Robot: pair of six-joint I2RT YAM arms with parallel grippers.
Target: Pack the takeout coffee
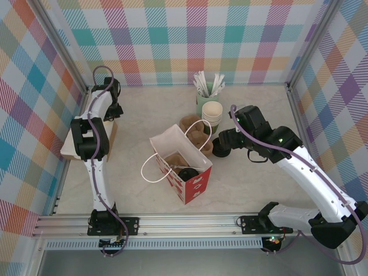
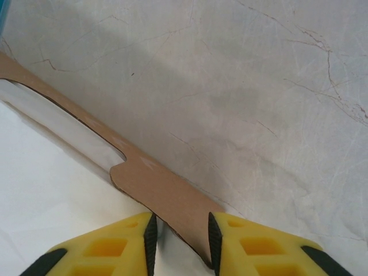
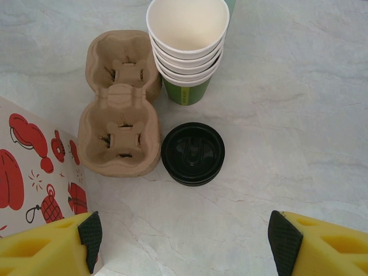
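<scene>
You are looking at a pale marbled table closed in by pastel checked walls. The takeout coffee, as far as its black lid is telling, is sitting inside the open red-and-white bag at mid-table. Your left gripper is standing around a brown cardboard strip; whether it is pinching, I cannot tell. Your right gripper is hanging released above a black lid stack.
</scene>
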